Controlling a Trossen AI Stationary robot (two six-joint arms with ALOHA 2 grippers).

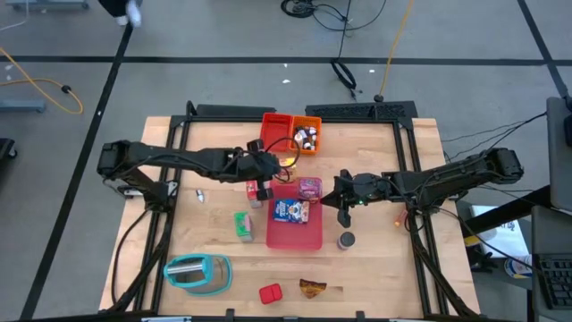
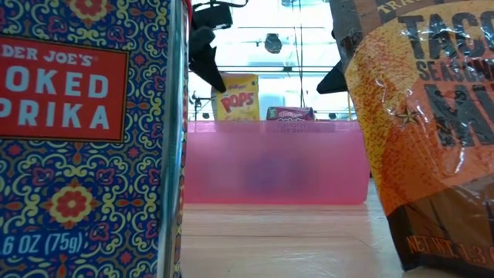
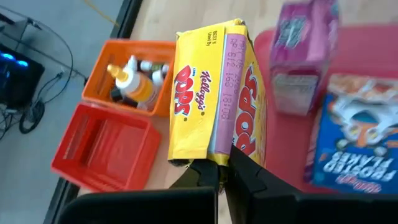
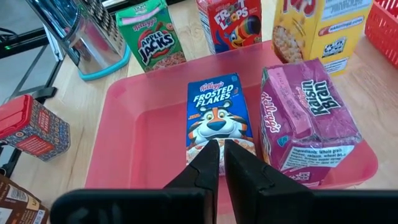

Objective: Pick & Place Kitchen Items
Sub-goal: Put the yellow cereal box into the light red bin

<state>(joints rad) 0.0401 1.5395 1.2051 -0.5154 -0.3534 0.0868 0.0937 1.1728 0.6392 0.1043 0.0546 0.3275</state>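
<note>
My left gripper is shut on a yellow Pops box that it holds up in the air near the pink tray's far-left corner. My right gripper hovers shut at the tray's right side, pointing at the blue Frosted Flakes box, which lies flat in the tray beside the pink Raisin Bran box. A green Apple Jacks box and a red Froot Loops box stand on the table left of the tray. My left gripper pinches the Pops box between its two fingers at one narrow end, by the edge beside the pale date-code strip. The fingers lie along the box's length. In the low view the box hangs upright; the tray wall hides its bottom.
Red bin and orange bin with small bottles sit at the far edge. A grey can stands right of the tray. A teal-based grater, a red paprika tin and a brown packet lie near the near edge.
</note>
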